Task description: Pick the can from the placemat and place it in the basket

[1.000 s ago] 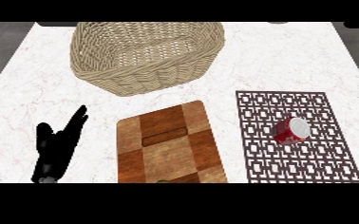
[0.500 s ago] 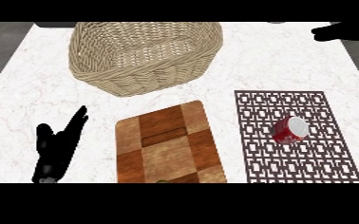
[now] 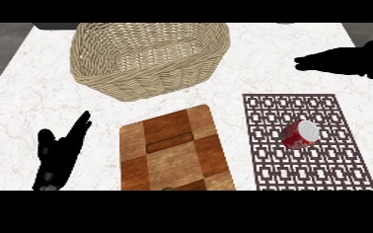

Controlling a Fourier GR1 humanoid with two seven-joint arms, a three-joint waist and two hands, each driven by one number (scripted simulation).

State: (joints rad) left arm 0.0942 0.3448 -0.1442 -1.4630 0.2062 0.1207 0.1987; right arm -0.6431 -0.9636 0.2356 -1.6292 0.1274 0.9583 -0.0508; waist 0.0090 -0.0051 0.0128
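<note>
Standing on the placemat (image 3: 306, 143) at 4 o'clock, can (image 3: 300, 134) sat untouched; right hand (image 3: 342, 61) at 2 o'clock, fingers straight; left hand (image 3: 59, 153) spread.

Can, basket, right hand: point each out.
can (image 3: 299, 134), head view, on its red side.
basket (image 3: 138, 76), head view, on its front wall.
right hand (image 3: 336, 62), head view, on its palm.

Steep head-height view over counter (image 3: 241, 81)

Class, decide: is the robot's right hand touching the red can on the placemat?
Apart. The head view shows the right hand above bare counter beyond the placemat's far edge, while the can stands upright mid-mat, patterned mat plainly between them.
</note>
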